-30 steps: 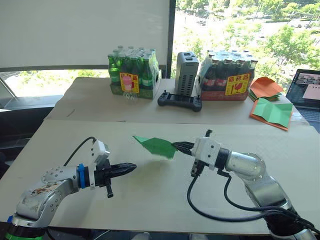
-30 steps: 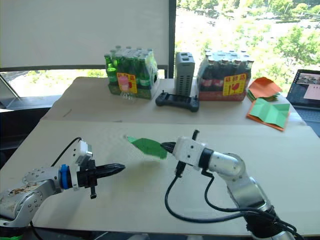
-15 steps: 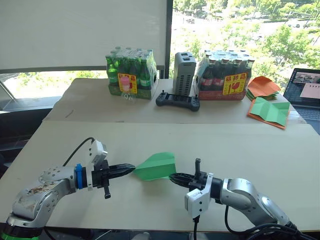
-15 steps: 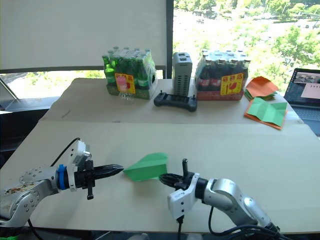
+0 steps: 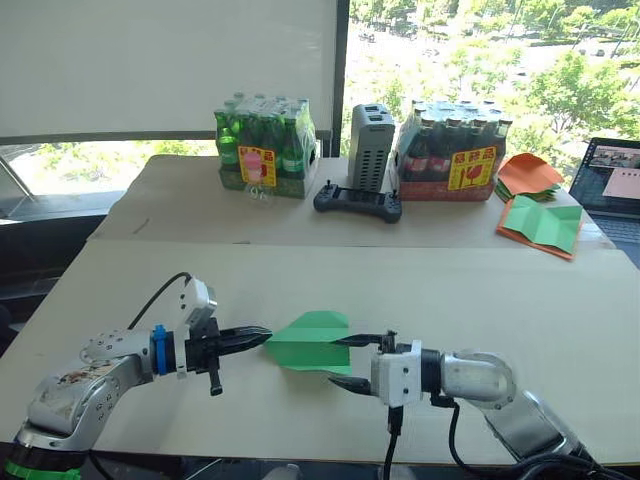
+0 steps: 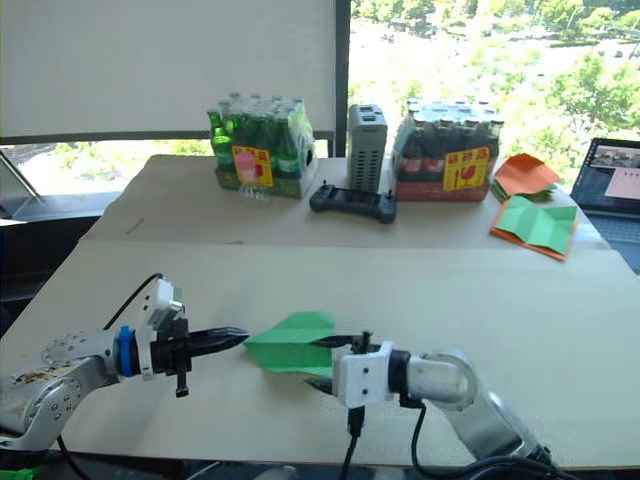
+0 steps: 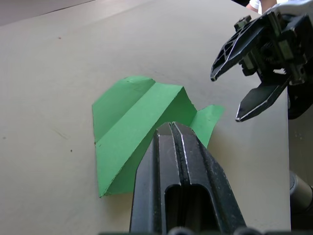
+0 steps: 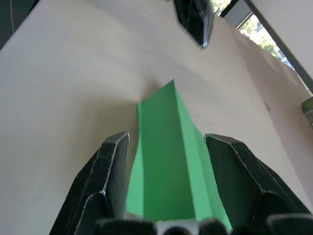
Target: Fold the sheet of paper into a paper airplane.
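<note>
1. The paper airplane (image 5: 312, 341), a bright green pointed wedge, lies on the near table (image 5: 560, 300) between the two grippers.
2. The left gripper (image 5: 262, 338), its fingers pressed together and holding nothing, sits at the plane's 9 o'clock tip.
3. The right gripper (image 5: 350, 361), at the plane's 4 o'clock, has its fingers spread apart around the tail end.

The beige table (image 5: 520, 300) carries the paper airplane (image 5: 312, 341); bottle packs (image 5: 265, 148) stand on the far table (image 5: 180, 205).
</note>
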